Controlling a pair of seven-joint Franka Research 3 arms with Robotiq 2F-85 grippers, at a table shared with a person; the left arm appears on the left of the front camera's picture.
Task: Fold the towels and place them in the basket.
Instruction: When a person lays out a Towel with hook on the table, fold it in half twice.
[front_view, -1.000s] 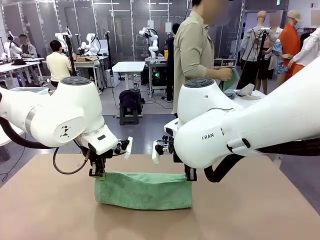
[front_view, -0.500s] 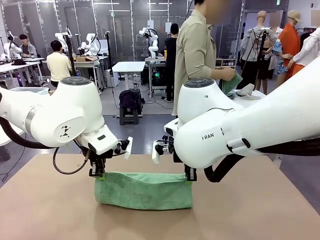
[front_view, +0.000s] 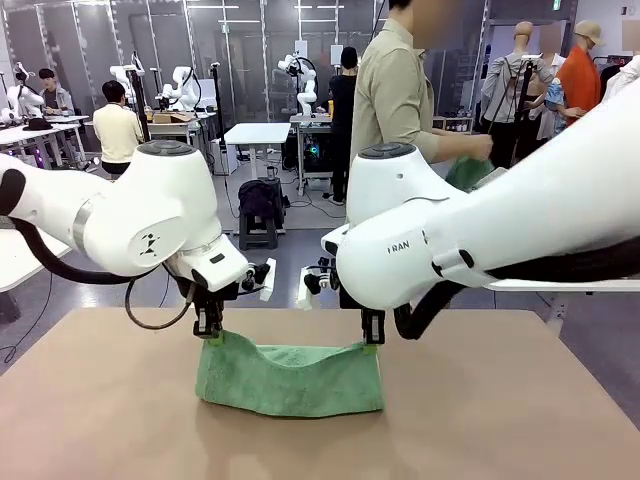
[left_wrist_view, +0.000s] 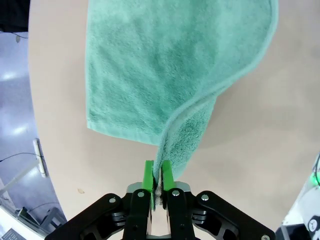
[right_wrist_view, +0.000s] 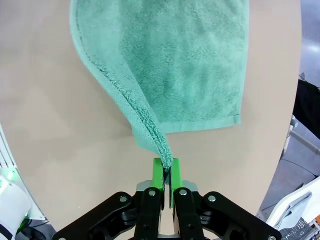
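A mint green towel (front_view: 290, 380) lies on the brown table (front_view: 100, 420) with its far edge lifted at both corners and sagging in the middle. My left gripper (front_view: 209, 332) is shut on the towel's far left corner. My right gripper (front_view: 371, 340) is shut on the far right corner. In the left wrist view the green pads (left_wrist_view: 148, 175) pinch the towel (left_wrist_view: 165, 65) edge, which hangs down onto the table. The right wrist view has the same pinch at my right gripper (right_wrist_view: 166, 175) on the towel (right_wrist_view: 175, 60). Part of the basket is in view at the lower right of the right wrist view.
A person in a beige shirt (front_view: 390, 100) stands beyond the far edge of the table, holding a green cloth (front_view: 465, 172). Bare tabletop (front_view: 540, 420) surrounds the towel on all sides.
Both grippers have risen and drawn slightly toward the towel's middle, lifting the two far corners; the far edge now sags between them. The person's hand has moved right.
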